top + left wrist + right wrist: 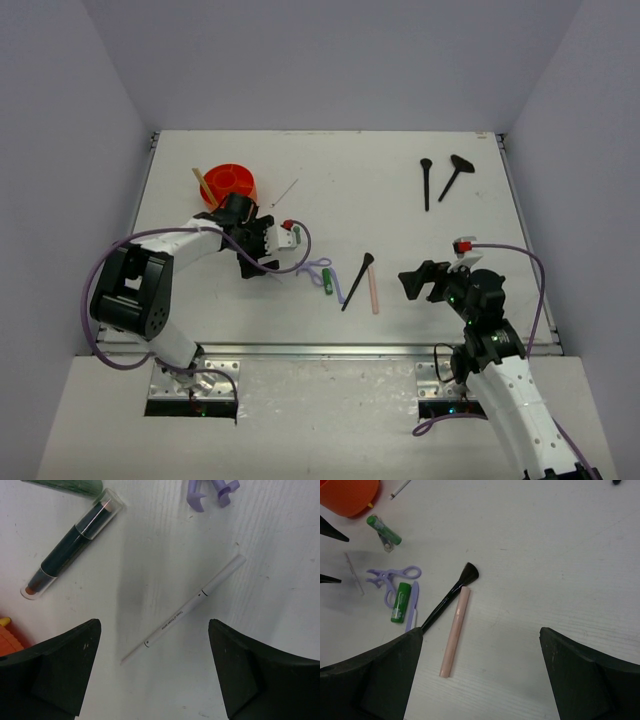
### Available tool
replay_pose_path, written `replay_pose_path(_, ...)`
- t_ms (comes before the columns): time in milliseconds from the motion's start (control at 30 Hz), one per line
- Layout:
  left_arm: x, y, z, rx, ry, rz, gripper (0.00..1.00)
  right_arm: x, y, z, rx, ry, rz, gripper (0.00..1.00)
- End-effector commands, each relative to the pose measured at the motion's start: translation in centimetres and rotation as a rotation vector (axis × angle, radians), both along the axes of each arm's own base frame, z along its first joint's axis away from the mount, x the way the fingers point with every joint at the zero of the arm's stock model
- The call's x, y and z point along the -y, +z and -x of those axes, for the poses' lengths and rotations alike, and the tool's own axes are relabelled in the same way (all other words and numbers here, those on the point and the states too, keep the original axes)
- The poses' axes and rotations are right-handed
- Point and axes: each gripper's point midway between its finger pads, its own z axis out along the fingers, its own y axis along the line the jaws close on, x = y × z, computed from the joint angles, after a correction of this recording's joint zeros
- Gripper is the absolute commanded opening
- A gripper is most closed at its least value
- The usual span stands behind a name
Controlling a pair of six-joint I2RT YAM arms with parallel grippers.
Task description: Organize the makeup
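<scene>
Though near tub, left gripper unobstructed.

We see an orange tub nr the white table's left edge, pale pink stick, black brush, green tube, lilac looped tool, white thin stick w/ tiny black lettering, dark pencil w/ clear cap.

Both arms reach forward, left hand and right hand gaping wide.
</scene>
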Motion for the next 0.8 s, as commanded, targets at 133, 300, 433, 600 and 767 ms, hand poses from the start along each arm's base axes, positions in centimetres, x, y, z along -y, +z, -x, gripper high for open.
replay_pose_path(133,-0.3,-0.8,-0.8,-0.004,-0.074,-0.062,0.83,0.1,0.2,-0.1,0.028,0.0,0.006,0.99)
replay_pose_path(300,-0.2,-2.0,-0.4,-0.019,-0.078,-0.09,0.81,0.1,-0.1,-0.1,0.019,-0.002,0.008,0.99)
replay_pose_path(433,0.3,-2.5,-0.8,-0.015,-0.047,-0.091,0.77,0.0,0.1,0.0,0.026,0.005,0.003,0.99)
replay_pose_path(600,-0.6,-3.9,1.3,-0.039,-0.081,-0.135,0.56,0.2,0.3,0.0,0.033,-0.002,0.011,0.99)
replay_pose_path(767,-1.4,-4.9,2.9,-0.075,-0.074,-0.163,0.4,0.0,0.6,0.0,0.05,0.004,0.003,0.99)
